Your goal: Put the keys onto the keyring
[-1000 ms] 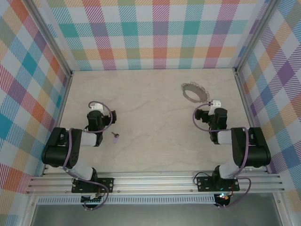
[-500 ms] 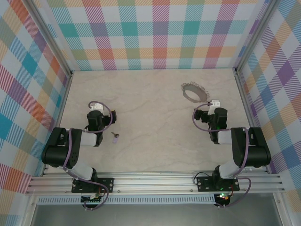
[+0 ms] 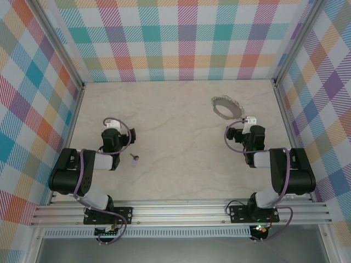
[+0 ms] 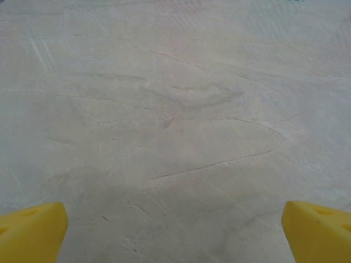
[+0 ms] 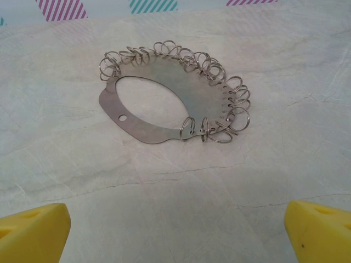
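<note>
One key (image 3: pixel 134 158), keyring (image 5: pixel 192 94) well apart

key (image 3: pixel 134 158) beside left arm (image 3: pixel 93 163), keyring (image 3: pixel 231 103) far right

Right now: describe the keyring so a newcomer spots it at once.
On the pale marbled table, look far right, just ahead of the right gripper. There lies a flat silver metal plate with an oval cut-out, its outer edge fringed with small wire rings. The tiny lilac-headed key near the left arm is its only neighbour.
</note>
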